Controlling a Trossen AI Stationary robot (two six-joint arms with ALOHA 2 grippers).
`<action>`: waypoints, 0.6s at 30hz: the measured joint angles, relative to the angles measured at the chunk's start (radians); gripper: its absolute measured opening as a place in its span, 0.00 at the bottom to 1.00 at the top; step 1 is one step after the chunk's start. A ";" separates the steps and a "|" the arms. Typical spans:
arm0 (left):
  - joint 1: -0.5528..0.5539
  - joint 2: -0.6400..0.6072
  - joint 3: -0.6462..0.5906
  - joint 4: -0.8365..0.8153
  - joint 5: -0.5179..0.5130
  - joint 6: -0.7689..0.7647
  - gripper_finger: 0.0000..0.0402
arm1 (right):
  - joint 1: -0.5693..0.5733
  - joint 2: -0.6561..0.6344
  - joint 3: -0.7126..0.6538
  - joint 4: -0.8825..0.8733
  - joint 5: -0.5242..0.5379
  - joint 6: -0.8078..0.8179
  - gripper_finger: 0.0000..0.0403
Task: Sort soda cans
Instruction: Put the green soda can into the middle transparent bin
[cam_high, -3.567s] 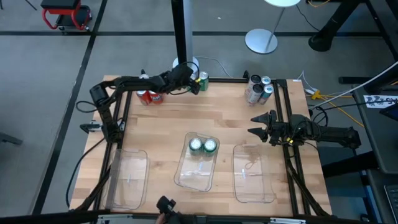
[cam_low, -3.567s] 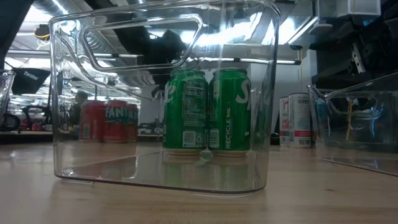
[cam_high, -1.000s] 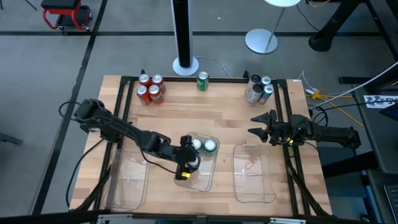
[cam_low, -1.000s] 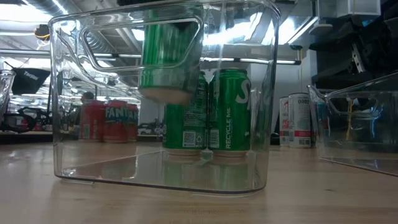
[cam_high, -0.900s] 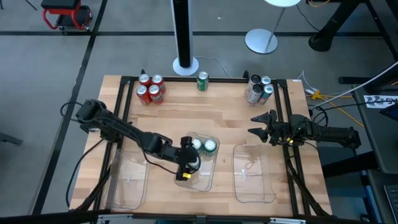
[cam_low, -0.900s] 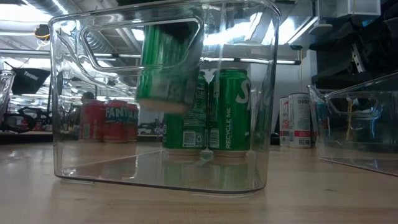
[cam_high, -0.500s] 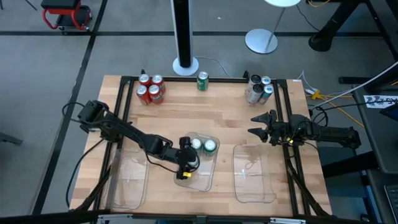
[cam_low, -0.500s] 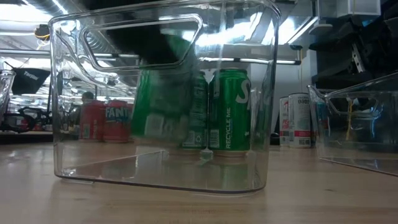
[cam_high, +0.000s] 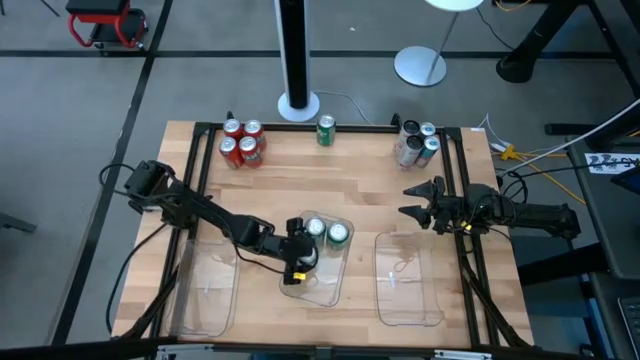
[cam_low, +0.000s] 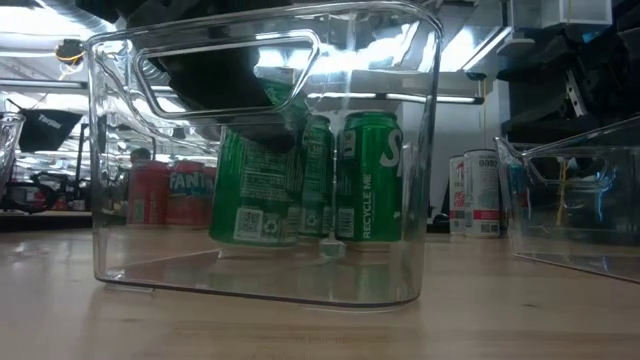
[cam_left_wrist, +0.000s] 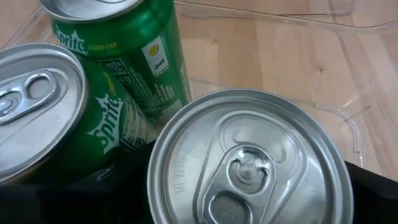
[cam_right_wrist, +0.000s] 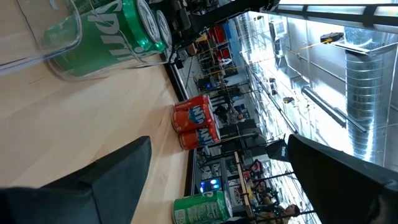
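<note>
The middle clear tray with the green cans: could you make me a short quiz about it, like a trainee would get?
1. True or false: the middle tray holds three green cans.
2. Which gripper is over that tray? A) left gripper B) right gripper
3. Fill in: one green can stands alone at the table's far edge, between the red cans and the ____ cans.

Key: 1 true; 2 A; 3 silver-grey.
</note>
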 joint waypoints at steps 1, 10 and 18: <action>0.000 0.000 0.000 0.000 0.000 0.000 0.81 | 0.000 0.000 0.000 0.000 0.000 0.000 0.93; 0.000 0.002 0.004 -0.008 0.003 0.041 0.83 | 0.000 0.000 0.000 0.000 0.000 0.000 0.93; 0.001 -0.036 0.058 -0.053 0.003 0.089 0.83 | 0.000 0.000 0.000 0.000 0.000 0.015 0.93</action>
